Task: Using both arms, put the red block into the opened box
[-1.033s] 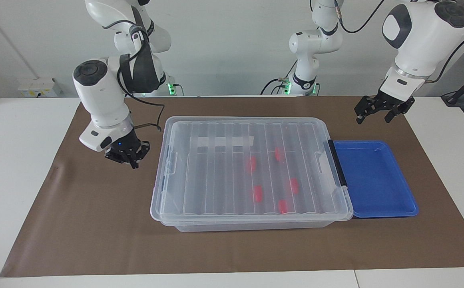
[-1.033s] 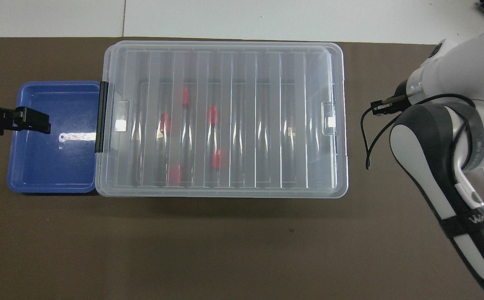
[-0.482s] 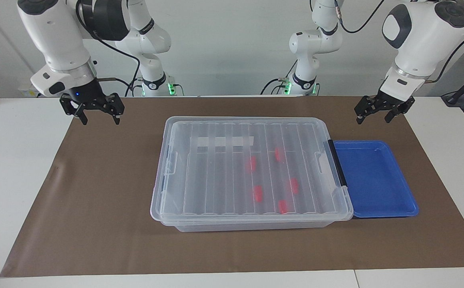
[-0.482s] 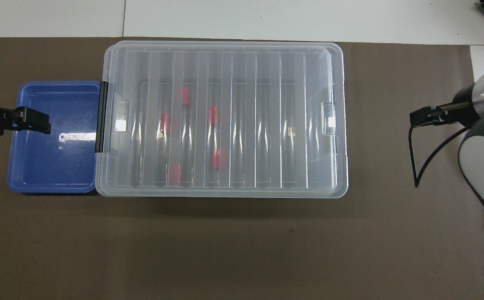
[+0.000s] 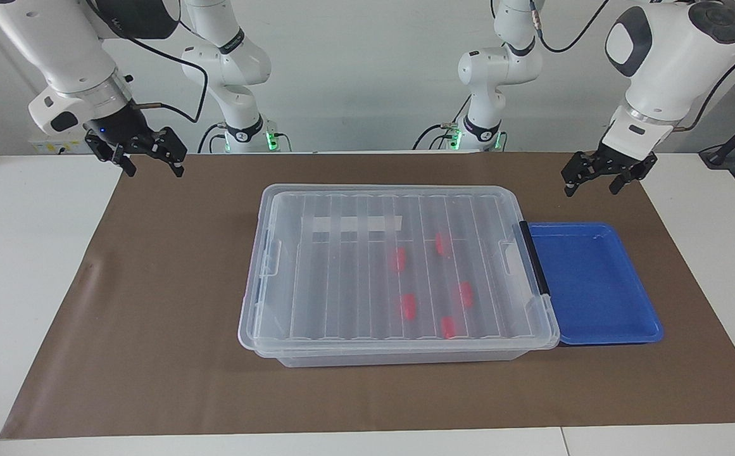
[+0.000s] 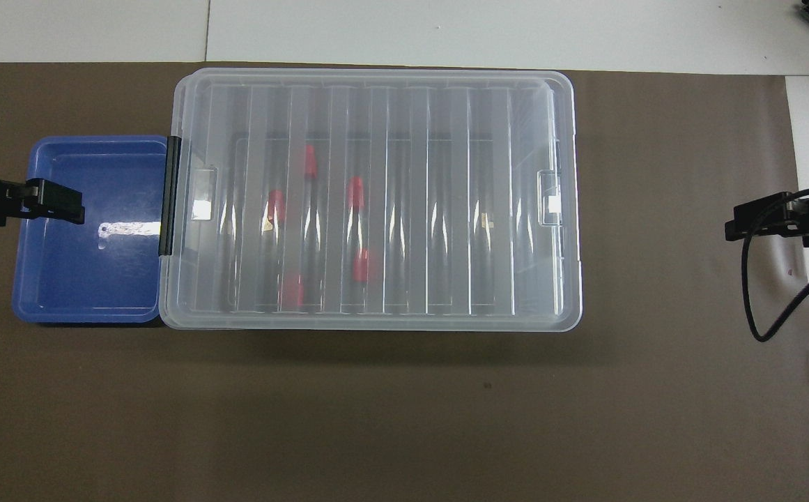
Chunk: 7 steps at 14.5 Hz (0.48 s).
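Note:
The box (image 5: 342,278) (image 6: 446,202) is a clear bin in the middle of the brown mat, and its ribbed lid lies shut on it. Several red blocks (image 5: 409,306) (image 6: 355,192) show through the lid, lying inside toward the left arm's end. My right gripper (image 5: 155,170) (image 6: 742,229) hangs open and empty over the mat's edge at the right arm's end, well apart from the box. My left gripper (image 5: 592,188) (image 6: 56,202) hangs open and empty over the blue tray's outer edge.
A shallow blue tray (image 5: 652,329) (image 6: 90,279) with nothing in it sits against the box's black-handled end (image 5: 533,256), toward the left arm's end. The brown mat (image 5: 152,329) covers most of the white table.
My right gripper has risen from low beside the box's end, swung out toward the right arm's end of the table, and gone from shut to open. The left arm has not moved.

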Each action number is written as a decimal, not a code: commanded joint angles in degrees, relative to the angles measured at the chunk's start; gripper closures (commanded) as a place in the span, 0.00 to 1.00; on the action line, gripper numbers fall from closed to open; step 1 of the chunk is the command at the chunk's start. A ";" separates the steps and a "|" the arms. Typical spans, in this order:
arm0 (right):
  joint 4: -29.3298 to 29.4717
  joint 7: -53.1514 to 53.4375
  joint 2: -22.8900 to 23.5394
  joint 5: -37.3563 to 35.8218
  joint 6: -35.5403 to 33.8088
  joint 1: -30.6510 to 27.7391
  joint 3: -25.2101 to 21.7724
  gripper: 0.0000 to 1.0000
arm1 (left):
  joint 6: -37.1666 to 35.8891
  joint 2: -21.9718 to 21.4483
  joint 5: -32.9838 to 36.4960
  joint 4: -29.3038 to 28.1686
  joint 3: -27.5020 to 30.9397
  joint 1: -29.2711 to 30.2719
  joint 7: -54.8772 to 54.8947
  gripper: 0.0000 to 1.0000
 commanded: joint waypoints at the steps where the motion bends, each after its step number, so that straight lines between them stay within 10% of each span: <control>1: 2.36 0.73 1.36 -2.07 -1.31 0.02 0.74 0.00 | 0.32 -1.75 -0.85 -1.81 0.17 -0.06 -0.34 0.00; 7: 0.43 2.49 1.10 -2.61 0.80 3.19 0.91 0.00 | -0.03 -1.75 -0.85 -1.46 0.17 -0.06 -0.43 0.00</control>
